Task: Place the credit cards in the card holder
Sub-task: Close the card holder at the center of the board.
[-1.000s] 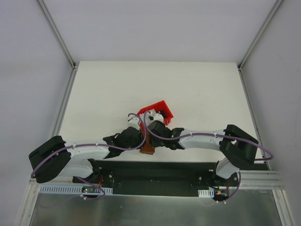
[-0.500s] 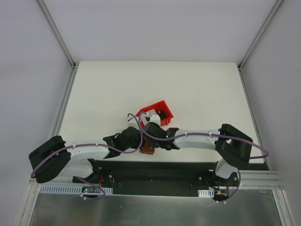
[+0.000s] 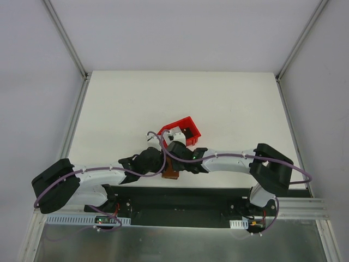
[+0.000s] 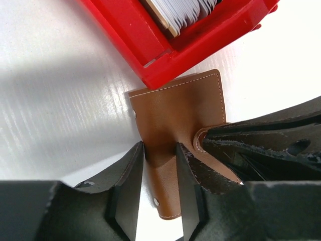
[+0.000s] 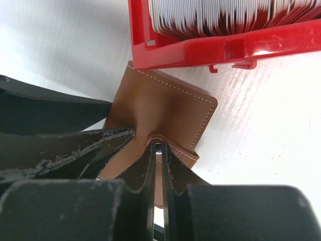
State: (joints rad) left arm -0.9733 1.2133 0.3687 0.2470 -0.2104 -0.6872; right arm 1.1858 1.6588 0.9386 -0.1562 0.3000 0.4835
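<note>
While the small brown leather-like folding card holder [image 4: 175, 110] lies where it did a second ago, flat on the white table [image 4: 55, 110] near its front edge, the right arm has drawn in leftward over it. The right gripper [image 5: 158, 146] is clamped almost fully together on the holder's stitched snap tab. The left gripper [image 4: 159, 150] is partly closed, its two fingertips at one long edge of the holder, one of them over its face. One far corner of the holder sits right at the corner of the red open-topped plastic tray [image 5: 200, 52]. Pale whitish credit cards [image 5: 215, 15] stand on edge in a packed row inside that tray.
</note>
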